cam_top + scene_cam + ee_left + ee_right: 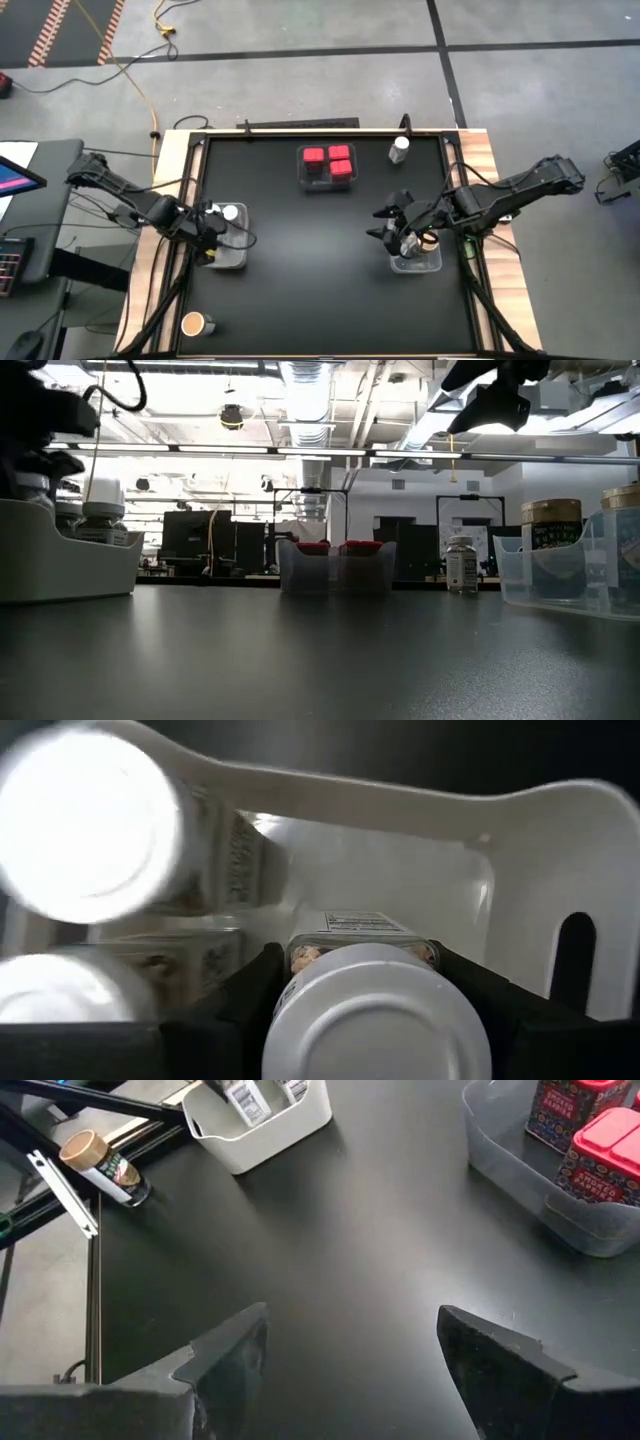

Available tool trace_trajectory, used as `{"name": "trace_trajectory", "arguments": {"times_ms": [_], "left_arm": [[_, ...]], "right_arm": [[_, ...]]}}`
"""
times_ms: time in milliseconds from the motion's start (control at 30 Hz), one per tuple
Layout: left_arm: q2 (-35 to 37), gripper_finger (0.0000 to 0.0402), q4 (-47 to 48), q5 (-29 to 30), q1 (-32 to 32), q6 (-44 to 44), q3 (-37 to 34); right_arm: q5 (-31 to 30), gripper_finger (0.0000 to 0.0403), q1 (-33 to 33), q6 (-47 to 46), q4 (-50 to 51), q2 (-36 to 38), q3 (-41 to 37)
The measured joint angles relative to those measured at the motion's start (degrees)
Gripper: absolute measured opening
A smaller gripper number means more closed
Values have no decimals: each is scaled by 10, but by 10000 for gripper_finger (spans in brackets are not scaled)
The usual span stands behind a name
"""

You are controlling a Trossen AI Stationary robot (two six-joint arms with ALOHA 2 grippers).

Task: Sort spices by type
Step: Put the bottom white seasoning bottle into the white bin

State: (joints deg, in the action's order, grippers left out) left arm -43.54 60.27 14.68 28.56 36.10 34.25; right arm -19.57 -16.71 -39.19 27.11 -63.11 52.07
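While my left gripper (375,1020) sits inside the white bin (237,262) at the table's left edge, its fingers are clamped on a white-capped jar (375,1010), pads on the jar's sides just under the cap. Two more white-capped jars (85,820) stand beside it in that bin. I judge these jars light, stiff and smooth-walled, so a side grip under the cap looks right; glass or plastic I can't tell, so I'd go gently.

My right gripper (395,228) hangs over the clear bin (415,265) on the right side, fingers spread most of the way, empty. That bin holds tan-lidded jars (550,545).

One tan-lidded jar (193,324) stands alone at the near left corner, well apart from its kind. Probably taller and top-heavy, so I'd take it mid-body.

Farther back, three red square-topped tins (327,162) sit in a clear bin (302,172) at the middle rear. Flat sides should grip easily.

One white-capped jar (400,148) stands loose near the far right, not yet sorted.
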Motion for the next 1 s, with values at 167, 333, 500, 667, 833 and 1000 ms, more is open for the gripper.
{"name": "trace_trajectory", "arguments": {"times_ms": [167, 333, 500, 667, 833, 1000], "left_arm": [[3, 197, -14, 11, 16, 9, -14], [5, 197, -1, 13, 16, -1, -14], [5, 197, 4, 14, 16, 7, -14], [5, 197, 4, 1, 16, 6, -14], [4, 197, 3, -3, 16, 6, -14], [5, 197, -4, -9, 16, 4, -18]], "right_arm": [[0, 315, 0, -7, -2, 0, 0], [1, 315, 3, -13, -2, 0, 0], [1, 315, 8, -14, -3, 0, 0], [0, 315, 8, -14, -3, 0, 0], [0, 315, 8, -12, -3, 0, 0], [0, 315, 8, -10, -2, 0, 0]]}}
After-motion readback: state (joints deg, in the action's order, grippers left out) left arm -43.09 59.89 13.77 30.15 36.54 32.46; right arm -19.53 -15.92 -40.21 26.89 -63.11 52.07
